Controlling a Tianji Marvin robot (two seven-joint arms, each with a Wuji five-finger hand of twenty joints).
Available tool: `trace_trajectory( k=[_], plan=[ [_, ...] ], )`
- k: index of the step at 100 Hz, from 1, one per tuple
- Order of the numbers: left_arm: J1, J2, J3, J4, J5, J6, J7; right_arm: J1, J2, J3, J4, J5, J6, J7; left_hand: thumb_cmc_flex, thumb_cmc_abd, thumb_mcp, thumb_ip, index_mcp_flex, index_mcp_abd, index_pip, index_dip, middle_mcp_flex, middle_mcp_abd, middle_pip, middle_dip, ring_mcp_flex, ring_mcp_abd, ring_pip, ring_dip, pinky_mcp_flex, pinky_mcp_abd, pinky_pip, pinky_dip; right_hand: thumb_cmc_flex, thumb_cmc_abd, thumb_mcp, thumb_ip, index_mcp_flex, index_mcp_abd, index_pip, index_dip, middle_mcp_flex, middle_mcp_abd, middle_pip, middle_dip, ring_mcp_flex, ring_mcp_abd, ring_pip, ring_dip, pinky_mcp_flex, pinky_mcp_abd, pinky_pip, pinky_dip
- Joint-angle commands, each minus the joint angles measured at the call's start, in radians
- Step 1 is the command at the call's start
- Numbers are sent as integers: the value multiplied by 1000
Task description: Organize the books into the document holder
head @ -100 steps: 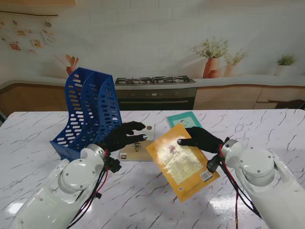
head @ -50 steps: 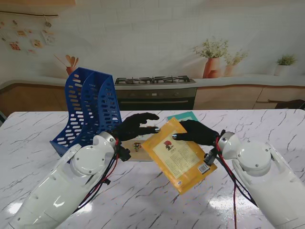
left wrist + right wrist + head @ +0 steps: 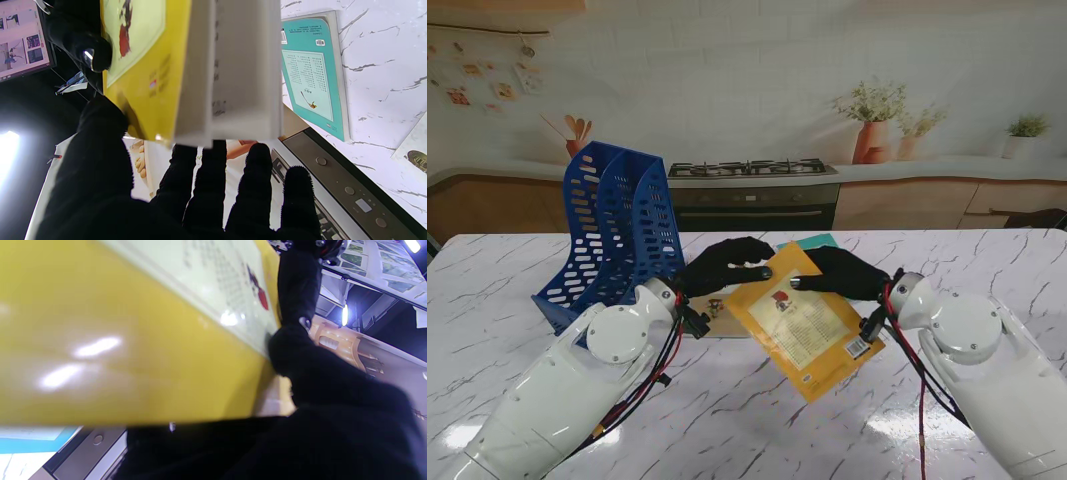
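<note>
— Two hands on one book now? Where is it?

— Yes. The yellow book [image 3: 806,322] is off the table, tilted, its long axis running from far-left to near-right. My right hand [image 3: 845,274] pinches its far edge; my left hand [image 3: 723,265] has its fingers spread around the far-left corner, not yet clamped, I judge.

— And the holder?

— The blue document holder [image 3: 612,232] stands to my left, nearer the left hand. A teal book [image 3: 312,75] lies flat behind.

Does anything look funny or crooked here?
Only the yellow book: it hangs tilted in the air, pinched by the right hand while the left hand touches its far corner. Nothing looks spilled or broken.
</note>
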Motion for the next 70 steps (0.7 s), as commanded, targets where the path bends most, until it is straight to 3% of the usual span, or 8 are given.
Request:
trace_trajectory(
  k=[1, 16, 27, 43, 52, 57, 66, 70],
  plan=[
    [-1, -3, 5, 1, 11, -19, -28, 2, -6, 0, -7, 7, -6, -12, -28, -36, 27, -9, 9, 7, 37, 32, 26, 7, 41, 28, 41, -19, 37, 33, 21, -55, 72, 40, 185, 189, 119, 112, 168, -439, 213, 120, -10, -76, -13, 20, 1, -107, 39, 16, -3, -37, 49, 23],
    [-3, -3, 9, 20, -31, -38, -48, 7, -8, 0, -8, 3, -10, -25, -44, -75, 128, -15, 10, 10, 123, 84, 83, 17, 124, 86, 175, -17, 193, 118, 195, -58, 346, 175, 185, 191, 116, 113, 167, -441, 211, 121, -10, -76, -14, 22, 0, -108, 37, 18, -5, -36, 46, 25],
    [-4, -8, 14, 36, -63, -58, -50, 12, -9, 0, -6, -8, -8, -31, -69, -129, 289, -30, 15, -8, 234, 149, 131, 6, 193, 127, 263, -24, 310, 178, 329, -65, 482, 235, 186, 192, 114, 113, 164, -440, 209, 121, -12, -79, -17, 23, -2, -109, 35, 19, -7, -38, 44, 26],
    [-6, -18, 27, 60, -73, -109, -18, 25, -10, -9, 6, -17, -2, -34, 38, -220, 346, -74, 14, -110, 489, 252, 220, -46, 316, 207, 386, -73, 522, 327, 532, -62, 675, 271, 187, 192, 111, 112, 158, -442, 205, 121, -17, -81, -23, 26, -11, -109, 26, 19, -20, -35, 36, 27],
    [-4, -19, 31, 56, -79, -111, -15, 33, -12, -15, 14, -21, 1, -40, 97, -250, 339, -70, 10, -148, 606, 264, 248, -58, 351, 239, 439, -91, 616, 411, 675, -108, 771, 243, 188, 191, 110, 111, 155, -442, 204, 121, -21, -81, -27, 27, -14, -108, 19, 18, -25, -34, 31, 26],
    [-5, -19, 33, 56, -85, -114, -18, 36, -13, -18, 17, -21, 3, -43, 140, -265, 342, -63, 21, -173, 684, 275, 297, -69, 315, 329, 499, -132, 667, 449, 777, -154, 855, 172, 188, 190, 110, 110, 154, -441, 202, 120, -23, -81, -30, 28, -17, -106, 15, 18, -28, -33, 28, 26],
    [-6, -22, 36, 60, -120, -117, -27, 44, -16, -26, 23, -20, 1, -52, 170, -288, 390, -55, 41, -188, 743, 286, 362, -73, 263, 358, 568, -156, 707, 468, 888, -209, 920, 110, 189, 188, 111, 109, 155, -440, 201, 120, -24, -81, -32, 30, -17, -105, 13, 18, -29, -32, 27, 27],
    [-7, -25, 38, 64, -136, -124, -28, 48, -16, -29, 25, -23, -1, -55, 175, -300, 454, -52, 61, -201, 773, 306, 411, -72, 194, 376, 619, -202, 711, 460, 945, -236, 950, 72, 188, 189, 110, 109, 153, -439, 200, 119, -24, -81, -32, 30, -19, -104, 10, 18, -30, -32, 26, 27]
  ],
)
